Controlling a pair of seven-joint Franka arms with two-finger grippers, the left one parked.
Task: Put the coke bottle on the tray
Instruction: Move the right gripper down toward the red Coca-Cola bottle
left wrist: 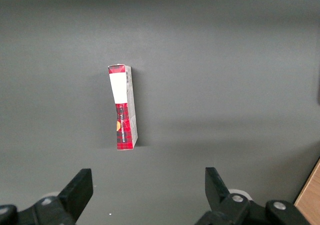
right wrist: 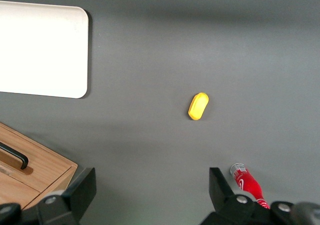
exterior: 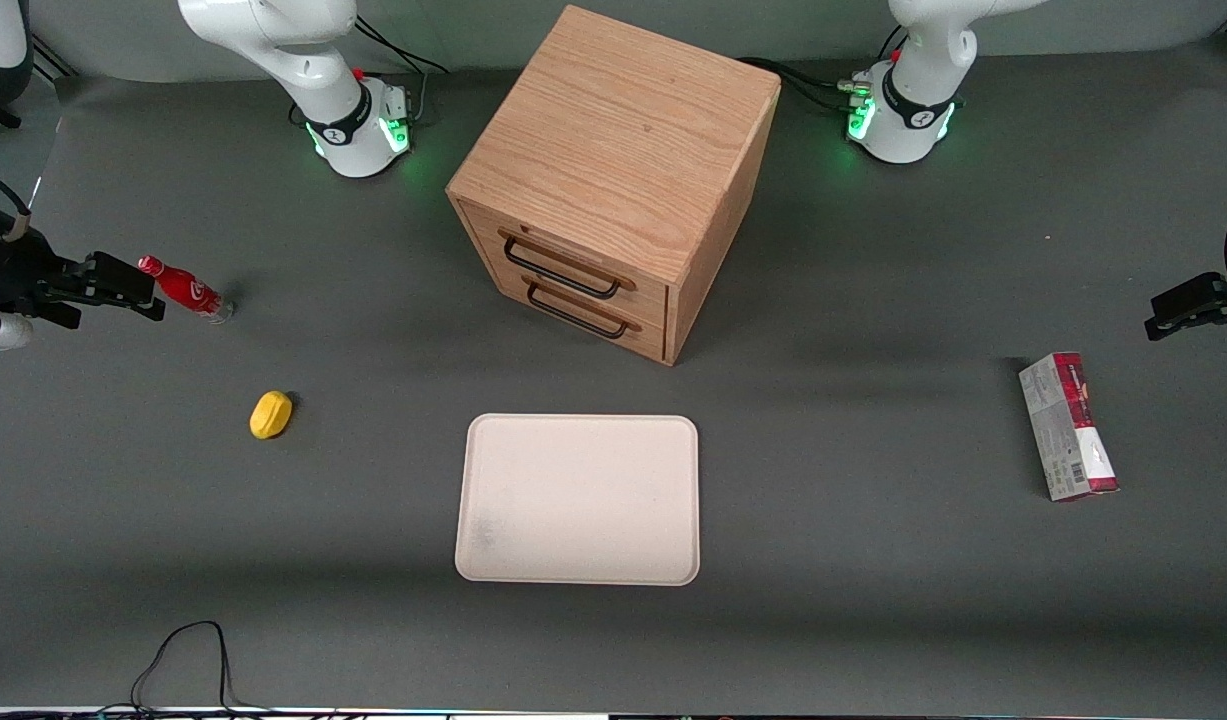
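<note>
front view
gripper [exterior: 153,290]: at the working arm's end of the table, above the surface, black fingers pointing toward the bottle's cap
coke bottle [exterior: 185,290]: standing upright on the grey table [exterior: 873,600], red cap toward the gripper, clear base away from it; contact with the fingers can't be told here
lemon [exterior: 271,414]: small yellow lump, nearer the front camera than the bottle, well apart from it
tray [exterior: 579,498]: cream, flat on the table, in front of the cabinet, nothing on it; well apart from the bottle
drawer cabinet [exterior: 613,180]: wooden, two drawers with dark handles, both closed
carton [exterior: 1068,426]: red and white box lying flat toward the parked arm's end

right wrist view
gripper [right wrist: 152,190]: fingers [right wrist: 82,189] wide apart, holding nothing
coke bottle [right wrist: 248,185]: on the table beside one fingertip, outside the gap between the fingers
lemon [right wrist: 198,106]: alone on the table, between bottle and tray
tray [right wrist: 42,49]: two rounded corners in view, bare
drawer cabinet [right wrist: 30,177]: corner and one handle showing

left wrist view
carton [left wrist: 123,107]: lying flat on the table, lengthwise
</note>
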